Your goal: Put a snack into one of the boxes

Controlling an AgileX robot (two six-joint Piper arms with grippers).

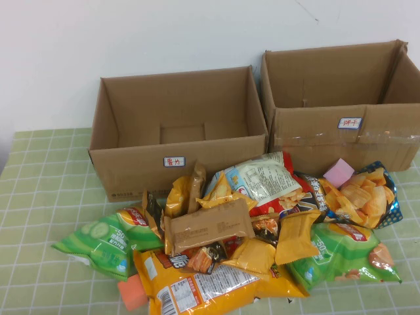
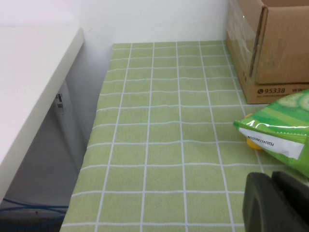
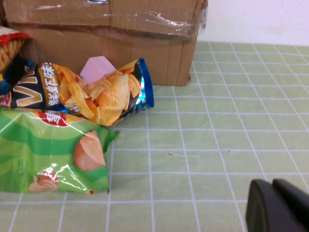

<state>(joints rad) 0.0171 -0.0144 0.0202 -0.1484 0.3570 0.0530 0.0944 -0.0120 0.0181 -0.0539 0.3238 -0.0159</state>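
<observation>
Snack [image 2: 282, 123] just beyond left hand [image 2: 276, 203]

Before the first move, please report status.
Left gripper and right gripper high, off pile, holding nothing. Lay's bag at pile's left. Red-label box behind, nothing blocking its open top.

Even, bright indoor light, soft shadows only. High view slightly soft, labels unreadable. Glare on the foil bags [image 1: 262, 180] and on the tape [image 3: 159, 21] of the taller box. Both wrist views: dark fingers [image 2: 275, 203] at frame corner blurred, out of focus; counter [image 2: 164, 135] beyond them sharp. Dim gap beside counter edge.
</observation>
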